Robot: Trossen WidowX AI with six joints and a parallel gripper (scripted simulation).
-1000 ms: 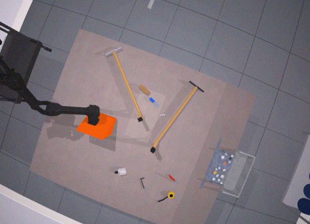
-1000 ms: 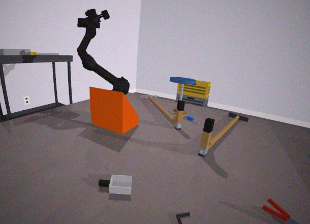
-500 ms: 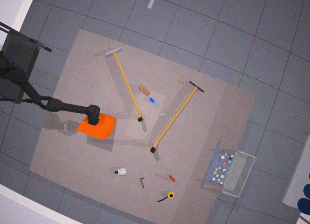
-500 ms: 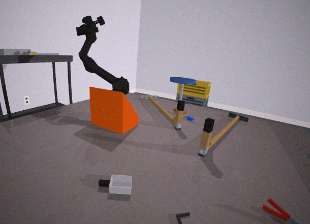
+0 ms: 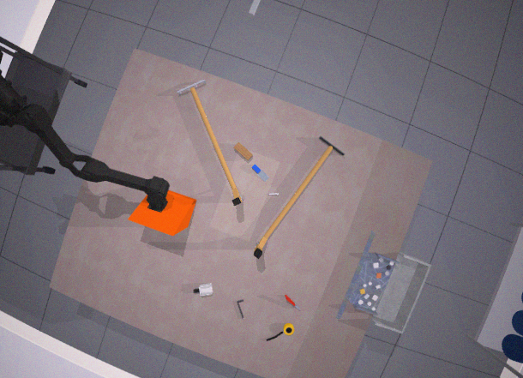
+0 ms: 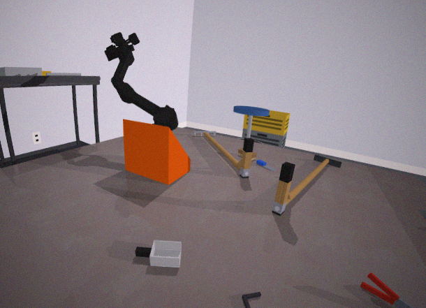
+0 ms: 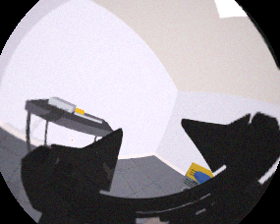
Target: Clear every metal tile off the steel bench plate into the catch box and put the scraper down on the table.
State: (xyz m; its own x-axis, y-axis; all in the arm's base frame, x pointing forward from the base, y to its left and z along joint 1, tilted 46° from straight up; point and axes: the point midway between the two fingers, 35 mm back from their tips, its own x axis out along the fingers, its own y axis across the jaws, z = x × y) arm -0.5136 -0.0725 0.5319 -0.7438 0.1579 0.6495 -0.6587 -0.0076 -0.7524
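A long wooden-handled tool with a flat black blade lies on the floor, its black-tipped grip upright at the near end. A similar tool with a pale metal head lies to its left in the top view. The bluish bench plate carries several small white, grey, orange, yellow and dark tiles. The clear catch box adjoins its right end; I cannot make out any tiles in it. My gripper is open and empty, raised high and well away from both tools.
The arm stands on an orange wedge-shaped base. Nearby lie a brown block, a blue-handled tool, a small white scoop, a hex key, red-handled pliers and a yellow tape roll.
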